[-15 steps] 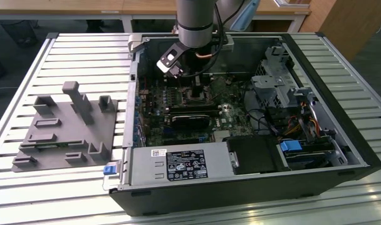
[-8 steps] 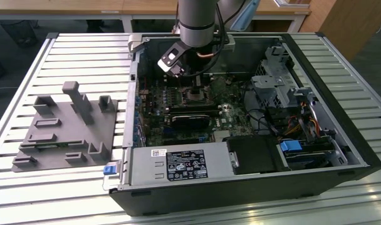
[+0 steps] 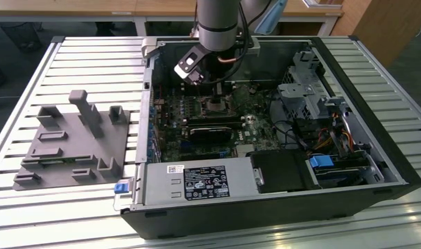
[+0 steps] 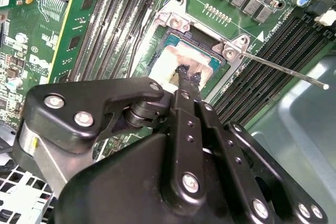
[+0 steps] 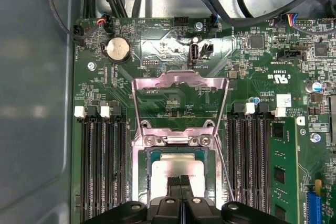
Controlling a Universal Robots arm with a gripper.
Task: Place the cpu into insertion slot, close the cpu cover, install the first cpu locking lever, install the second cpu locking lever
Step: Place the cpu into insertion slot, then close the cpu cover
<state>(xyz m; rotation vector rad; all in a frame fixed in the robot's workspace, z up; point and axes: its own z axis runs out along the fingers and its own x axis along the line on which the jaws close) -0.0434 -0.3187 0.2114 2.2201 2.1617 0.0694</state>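
My jaws were pressed together, tips right at the top of the cpu point(image 5: 176, 169), which sat square in the insertion slot point(image 5: 139, 166), so step one looked done. The cpu cover point(image 5: 181, 80) lay flipped back, wide open, and a thin locking lever point(image 4: 283, 69) stuck out free; cover and both levers were left. Memory slots point(image 5: 102, 166) crowded either side, the case wall point(image 5: 31, 103) stood beyond, and straight up looked clear.
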